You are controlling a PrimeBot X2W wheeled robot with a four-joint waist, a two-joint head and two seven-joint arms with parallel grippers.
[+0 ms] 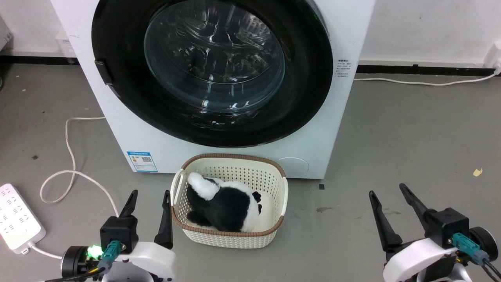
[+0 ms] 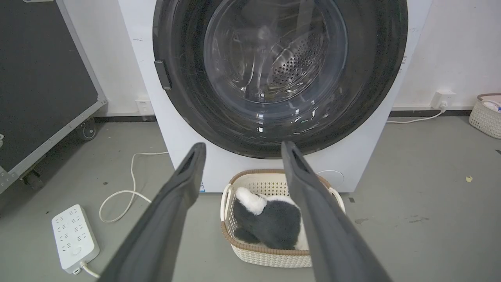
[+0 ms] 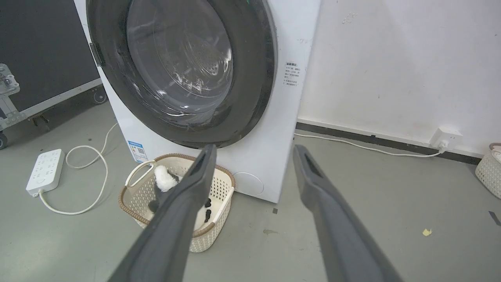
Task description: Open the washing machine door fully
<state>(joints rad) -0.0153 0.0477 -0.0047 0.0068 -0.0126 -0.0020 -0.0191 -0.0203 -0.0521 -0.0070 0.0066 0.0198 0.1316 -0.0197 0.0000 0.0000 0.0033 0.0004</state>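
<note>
The white washing machine [image 1: 156, 141] [image 2: 352, 156] [image 3: 274, 117] stands against the wall ahead of me. Its round glossy black washing machine door [image 1: 117, 47] [image 2: 184, 58] [image 3: 254, 58] lies closed flat against the front, the clear glass bowl bulging at its centre. A small dark handle [image 1: 103, 72] [image 2: 162, 74] [image 3: 97, 54] sits on the door's left edge. My left gripper [image 1: 150, 192] [image 2: 240, 145] hovers low at the lower left, open and empty, well short of the door. My right gripper [image 1: 387, 188] [image 3: 254, 148] hovers at the lower right, also open and empty.
A cream lattice basket [image 1: 274, 231] [image 2: 270, 256] [image 3: 133, 203] holding a black-and-white plush toy [image 1: 225, 203] sits on the floor right below the door. A white power strip [image 1: 15, 223] and looped cord [image 1: 70, 156] lie left. A black wheeled case [image 2: 39, 78] stands farther left.
</note>
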